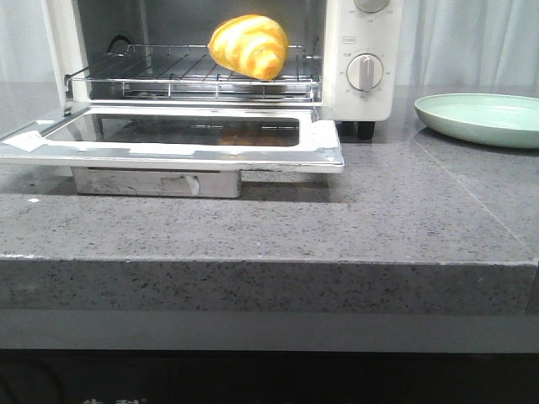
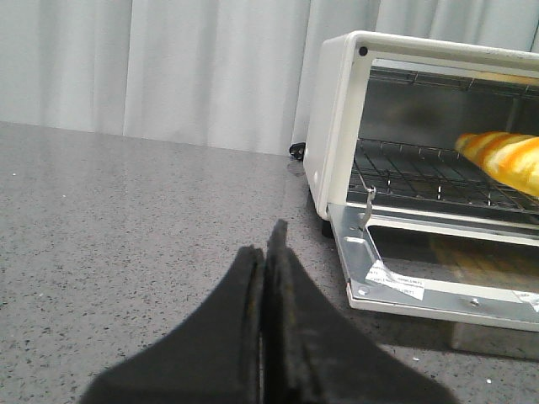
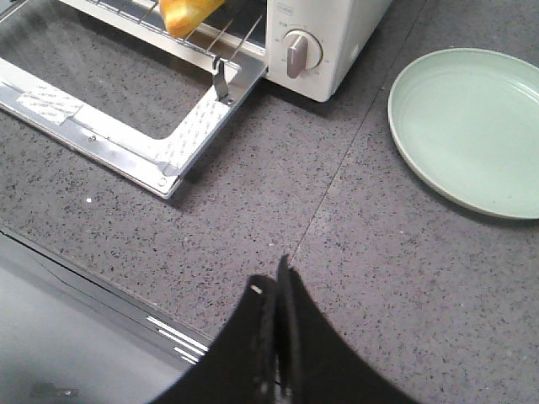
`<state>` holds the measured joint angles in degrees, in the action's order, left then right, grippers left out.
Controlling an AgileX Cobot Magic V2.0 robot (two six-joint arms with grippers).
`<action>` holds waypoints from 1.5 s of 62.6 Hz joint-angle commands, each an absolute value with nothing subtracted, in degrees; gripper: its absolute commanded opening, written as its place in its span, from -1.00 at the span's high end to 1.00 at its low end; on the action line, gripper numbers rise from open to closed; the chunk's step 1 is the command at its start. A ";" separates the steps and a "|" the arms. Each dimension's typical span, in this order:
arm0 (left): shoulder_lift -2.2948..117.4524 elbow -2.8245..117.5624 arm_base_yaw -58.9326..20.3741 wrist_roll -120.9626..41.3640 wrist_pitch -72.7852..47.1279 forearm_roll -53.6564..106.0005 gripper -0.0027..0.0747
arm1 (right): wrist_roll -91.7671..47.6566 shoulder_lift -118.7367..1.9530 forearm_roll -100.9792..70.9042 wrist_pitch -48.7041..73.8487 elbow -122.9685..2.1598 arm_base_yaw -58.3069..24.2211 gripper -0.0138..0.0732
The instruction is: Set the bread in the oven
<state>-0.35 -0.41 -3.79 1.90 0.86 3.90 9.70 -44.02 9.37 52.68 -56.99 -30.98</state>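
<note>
Both pincers, left gripper (image 2: pixel 265 278) and right gripper (image 3: pixel 278 303), are pressed together, holding nothing. Upper centre of the front view, the bread (image 1: pixel 249 46) lies on the wire rack (image 1: pixel 168 76) inside the oven (image 1: pixel 366 34). Its door (image 1: pixel 168 151) hangs open, nearer the left arm, I judge.

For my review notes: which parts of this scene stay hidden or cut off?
- Oven: top and upper dial cut by the front view's top edge.
- Bread: right part cut by the left wrist view's edge.
- Plate: right side cut by the right wrist view's edge.
- Both arms: out of the front view.
</note>
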 commanded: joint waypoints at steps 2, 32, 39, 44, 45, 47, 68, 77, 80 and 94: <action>-1.63 -1.77 -4.33 2.02 5.48 4.04 0.98 | 9.23 -43.91 10.08 48.73 -58.34 -30.59 0.84; -1.63 -1.77 -4.33 2.02 5.48 4.04 0.98 | 9.23 -26.76 1.75 29.49 -38.25 -13.95 0.84; -1.63 -1.77 -4.33 2.02 5.48 4.04 0.98 | 9.23 -17.77 -0.60 21.07 -26.45 -7.29 0.84; -1.63 -1.77 -4.33 2.02 5.48 4.04 0.98 | 9.23 -10.82 -1.59 14.44 -18.02 -4.01 0.84; -1.63 -1.77 -4.33 2.02 5.48 4.04 0.98 | 9.23 -9.95 -1.77 13.56 -16.82 -3.46 0.84; -1.63 -1.77 -4.33 2.02 5.48 4.04 0.98 | 9.23 -8.30 -2.15 11.96 -14.03 -2.82 0.84; -1.63 -1.77 -4.33 2.02 5.48 4.04 0.98 | 9.23 1.88 -3.43 1.82 0.45 -0.68 0.84; -1.50 -1.77 -4.33 2.02 5.48 4.04 0.98 | 9.23 1.84 -3.43 -0.61 1.69 -0.38 0.84; -1.50 -1.77 -4.33 2.02 5.48 4.04 0.98 | 9.23 1.84 -3.43 -0.70 1.69 -0.38 0.84; -1.50 -1.77 -4.33 2.02 5.48 4.04 0.98 | 9.23 1.76 -3.43 -0.49 1.69 -0.38 0.84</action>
